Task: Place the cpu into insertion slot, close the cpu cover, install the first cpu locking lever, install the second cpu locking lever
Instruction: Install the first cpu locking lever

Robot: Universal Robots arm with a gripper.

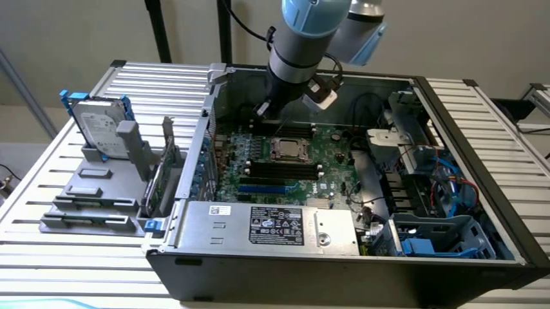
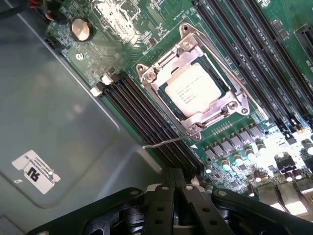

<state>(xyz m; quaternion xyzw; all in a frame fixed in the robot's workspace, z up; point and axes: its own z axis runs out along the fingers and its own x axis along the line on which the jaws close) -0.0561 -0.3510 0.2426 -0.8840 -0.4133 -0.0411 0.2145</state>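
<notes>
- The small flat square chip, the cpu [image 2: 191, 89], lies silver-grey face up in the insertion slot [image 2: 169, 105], a square dark socket near the middle of the green circuit board [image 1: 257, 174].
- The board sits inside the open black computer case [image 1: 344, 270], which rests on the slatted metal table [image 1: 69, 257].
- The cpu cover [image 2: 166, 61], a thin silver frame plate with a cut-out middle, lies flat around the chip, so seating and covering look done.
- A thin silver wire lever [image 2: 164, 142] sticks out from the socket's corner across the long black memory slots [image 2: 142, 112]. It looks unlatched, though I cannot be sure.
- The black pincer [image 2: 173, 172] hangs low over the board just beside the memory slots, near the lever's free end but apart from it. Its fingers look pressed together with nothing between them.
- Handling, as a judgement:
  - The chip is light, stiff and fragile, so any load belongs on the metal frame and not on the chip's face.
  - The lever is a springy, slippery wire, best taken at its free end, where it stands clear of the board.
  - The small parts around the socket are easily knocked.
</notes>
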